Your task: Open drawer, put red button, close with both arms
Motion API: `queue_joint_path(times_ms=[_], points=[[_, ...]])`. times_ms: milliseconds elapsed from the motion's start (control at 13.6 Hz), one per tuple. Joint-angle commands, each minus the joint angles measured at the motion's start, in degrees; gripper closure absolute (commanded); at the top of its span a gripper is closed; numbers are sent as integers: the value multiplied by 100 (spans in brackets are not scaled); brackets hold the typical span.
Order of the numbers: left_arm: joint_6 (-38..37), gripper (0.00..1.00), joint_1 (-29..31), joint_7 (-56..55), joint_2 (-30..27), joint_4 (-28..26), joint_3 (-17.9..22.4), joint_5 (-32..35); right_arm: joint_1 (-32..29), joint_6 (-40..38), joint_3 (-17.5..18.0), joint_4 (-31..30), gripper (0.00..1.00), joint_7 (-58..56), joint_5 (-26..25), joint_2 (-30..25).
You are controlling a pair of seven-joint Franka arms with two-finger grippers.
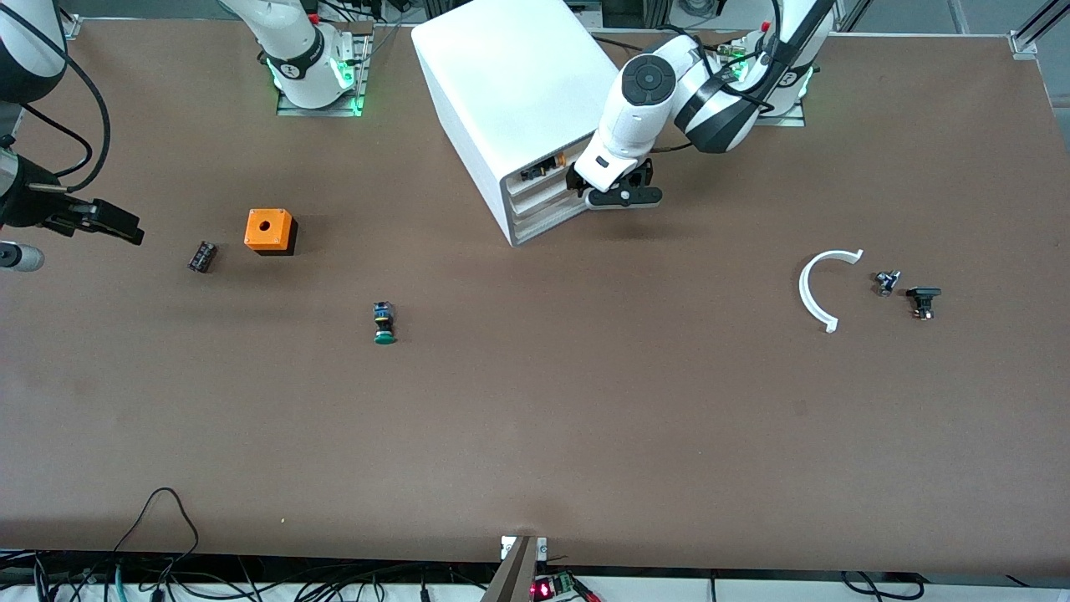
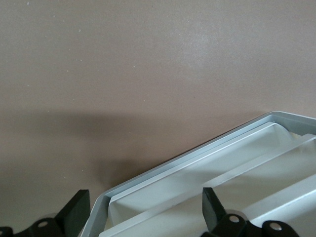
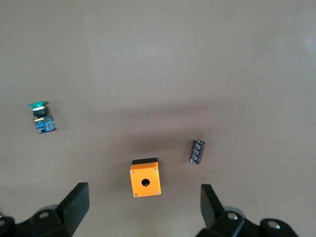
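Note:
The white cabinet (image 1: 518, 92) stands between the two arm bases; its tiers face the left arm's end of the table. The drawer tiers (image 1: 547, 203) below the one showing an orange-and-black piece look pushed in. My left gripper (image 1: 614, 191) is open right in front of the drawer fronts. In the left wrist view it (image 2: 143, 212) straddles a white drawer lip (image 2: 197, 168) without touching it. My right gripper (image 1: 121, 226) is open and empty in the air at the right arm's end of the table. The red button is out of view.
A green-capped button (image 1: 384, 324) (image 3: 40, 117) lies mid-table. An orange box with a hole (image 1: 270, 231) (image 3: 144, 177) and a dark capacitor (image 1: 202, 256) (image 3: 197, 151) lie under the right gripper (image 3: 143, 210). A white arc (image 1: 819, 288) and two small black parts (image 1: 923, 301) lie toward the left arm's end.

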Motion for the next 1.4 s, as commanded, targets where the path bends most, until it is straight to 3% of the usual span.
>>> queue_joint_path(times_ms=[0,221,515,662,809,1103,1324], points=[[-98,0,62,87,-211,-10,-60,-77,9,424,-40,-726,0,-172,120,-537],[-80,0,657,96,-474,244,132,-7,9,355,-31,-692,0,-199,102,-556],[-107,0,800,375,-676,859,1273,-7,9,337,-40,-683,0,-358,76,-547],[-308,0,879,1295,-965,922,1538,-16,9,398,-31,-666,0,-358,76,-529],[-990,0,906,2201,-1212,1280,1863,-25,9,364,-31,-596,0,-358,84,-503],[-3064,0,950,3581,-1432,2369,2662,-42,9,311,-22,-578,0,-288,102,-512],[-3613,0,1002,4566,-1520,2679,3304,-16,9,276,-22,-578,0,-287,111,-520]])
